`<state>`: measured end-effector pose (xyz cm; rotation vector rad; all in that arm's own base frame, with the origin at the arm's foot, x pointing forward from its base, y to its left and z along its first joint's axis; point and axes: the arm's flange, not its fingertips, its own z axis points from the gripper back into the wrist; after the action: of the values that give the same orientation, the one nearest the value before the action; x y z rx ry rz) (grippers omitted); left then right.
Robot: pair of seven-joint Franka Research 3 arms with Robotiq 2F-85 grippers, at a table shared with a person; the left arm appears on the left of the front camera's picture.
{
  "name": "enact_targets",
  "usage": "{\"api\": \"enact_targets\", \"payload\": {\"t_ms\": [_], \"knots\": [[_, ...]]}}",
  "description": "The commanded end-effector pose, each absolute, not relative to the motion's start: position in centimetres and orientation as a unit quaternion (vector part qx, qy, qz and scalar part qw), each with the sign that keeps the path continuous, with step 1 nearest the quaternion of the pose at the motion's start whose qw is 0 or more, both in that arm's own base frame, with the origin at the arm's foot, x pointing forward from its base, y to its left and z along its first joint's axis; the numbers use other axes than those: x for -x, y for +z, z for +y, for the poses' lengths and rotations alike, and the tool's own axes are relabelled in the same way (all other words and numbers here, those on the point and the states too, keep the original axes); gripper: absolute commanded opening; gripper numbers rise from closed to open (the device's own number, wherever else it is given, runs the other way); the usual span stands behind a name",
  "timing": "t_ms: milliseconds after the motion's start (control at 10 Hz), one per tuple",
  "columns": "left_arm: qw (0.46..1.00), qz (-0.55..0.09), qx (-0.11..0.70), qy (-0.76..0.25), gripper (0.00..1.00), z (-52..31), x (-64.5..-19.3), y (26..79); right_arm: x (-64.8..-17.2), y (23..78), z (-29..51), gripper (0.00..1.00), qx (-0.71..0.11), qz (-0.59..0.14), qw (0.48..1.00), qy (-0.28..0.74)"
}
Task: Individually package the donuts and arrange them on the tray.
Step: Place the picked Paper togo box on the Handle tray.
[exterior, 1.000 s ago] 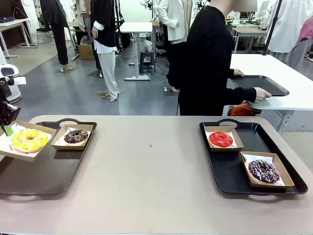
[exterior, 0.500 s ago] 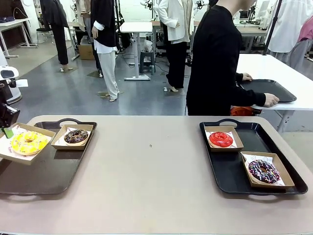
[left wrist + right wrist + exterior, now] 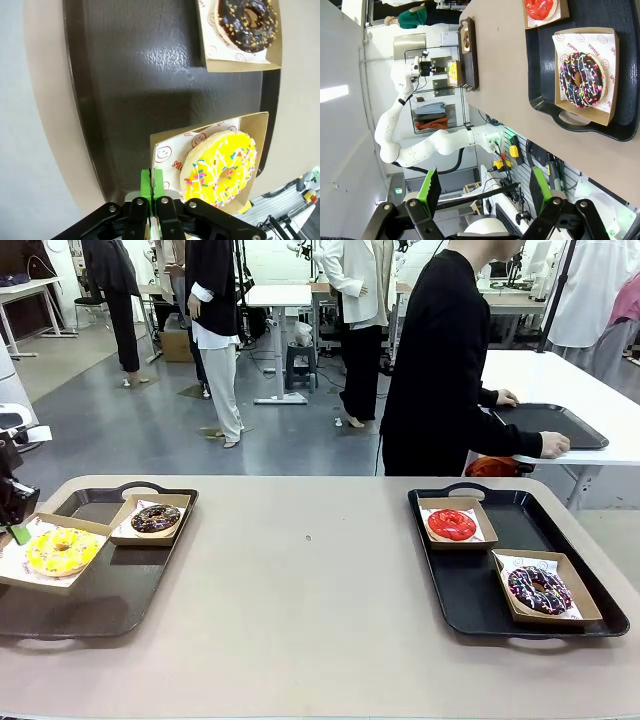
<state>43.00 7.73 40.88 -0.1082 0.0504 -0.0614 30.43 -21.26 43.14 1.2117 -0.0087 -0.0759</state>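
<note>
Now lower than a second ago, the yellow donut (image 3: pixel 61 549) rides in its box (image 3: pixel 22 573) over the left tray (image 3: pixel 110 600), its tilt eased nearly level. The left gripper (image 3: pixel 151 186) is clenched on the box's left wall, green pads pressed together over the cardboard edge, and in the front view it sits at the picture's left margin, half cut off. By the look of it the box is close to being set down beside the chocolate donut (image 3: pixel 155 518), which already rests boxed at the tray's far end.

Across the table, the right tray (image 3: pixel 470 605) carries the red donut (image 3: pixel 452 525) and the purple donut (image 3: pixel 539 589), each in its own box, neither shifted over the last second. The right gripper (image 3: pixel 485 192) hangs released well off that tray, fingers wide, nothing between them.

Beyond the table, the person (image 3: pixel 440 360) has stepped to the right and bends over a spare tray (image 3: pixel 560 425) on a white side table, both hands on it.

All four donuts look packaged, so little seems left but this last placement. The yellow donut's box does not touch the tray yet: it is still held above it. The left arm is mostly out of frame.
</note>
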Motion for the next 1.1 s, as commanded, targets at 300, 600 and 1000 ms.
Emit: {"api": "enact_targets", "payload": {"t_ms": [300, 600, 1000], "knots": [[0.999, 0.037, 0.029, 0.002, 0.01, 9.1, -42.4, 38.8, -30.2, 43.2, -21.3, 0.94, -0.567, -0.002, 0.823, -0.036], [0.998, 0.049, 0.023, 0.026, 0.01, 9.6, -43.0, 38.0, -30.2, 43.2, -21.3, 0.94, -0.567, -0.002, 0.823, -0.036], [0.997, 0.052, 0.021, 0.045, 0.01, 9.6, -44.2, 36.9, -30.2, 43.2, -21.3, 0.94, -0.567, -0.002, 0.823, -0.036]]}}
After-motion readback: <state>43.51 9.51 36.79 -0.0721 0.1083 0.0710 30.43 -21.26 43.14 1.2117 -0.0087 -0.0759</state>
